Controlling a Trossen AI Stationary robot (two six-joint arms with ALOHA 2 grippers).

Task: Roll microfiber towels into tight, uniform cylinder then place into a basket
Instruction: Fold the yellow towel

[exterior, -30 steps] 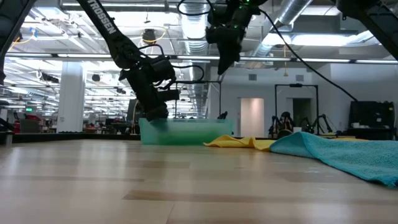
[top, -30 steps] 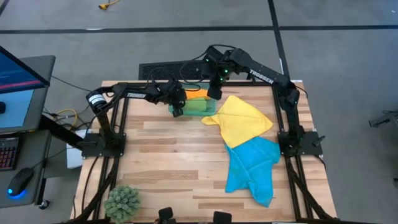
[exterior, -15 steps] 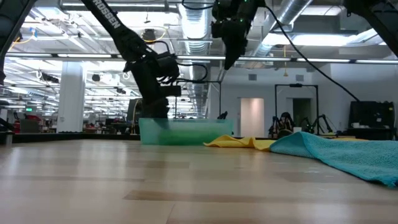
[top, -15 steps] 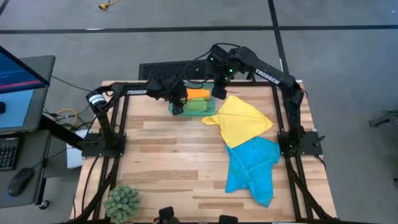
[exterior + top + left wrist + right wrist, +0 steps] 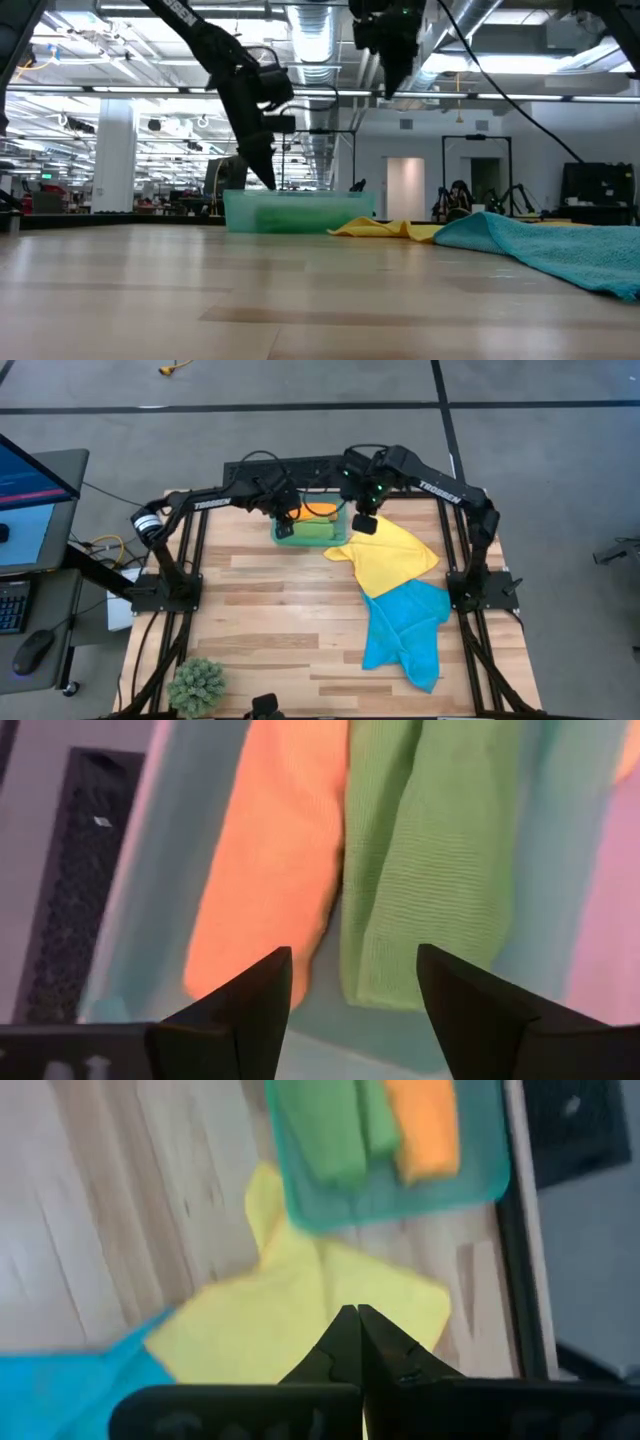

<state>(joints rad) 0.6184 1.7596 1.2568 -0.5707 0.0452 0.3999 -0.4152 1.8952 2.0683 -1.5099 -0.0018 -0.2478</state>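
The teal basket (image 5: 310, 544) stands at the table's far edge and holds two rolled towels side by side, an orange roll (image 5: 275, 870) on the far side and a green roll (image 5: 430, 870) on the near side. My left gripper (image 5: 352, 952) hangs open above the basket's left end, clear of both rolls. My right gripper (image 5: 358, 1312) is shut and empty, high above the far corner of the yellow towel (image 5: 385, 555). The yellow towel lies spread out flat right of the basket. The blue towel (image 5: 405, 625) lies crumpled nearer the front, its far edge overlapping the yellow one.
A spiky green plant ball (image 5: 197, 685) sits at the near left corner. A black perforated strip (image 5: 290, 468) runs behind the table's far edge. Bare wood (image 5: 270, 610) fills the table's left and middle.
My left gripper has risen out of the basket's left end, leaving the rolls lying in it. My right gripper has moved from beside the basket's far right corner toward the table's right and near edges, to above the yellow towel's far corner.
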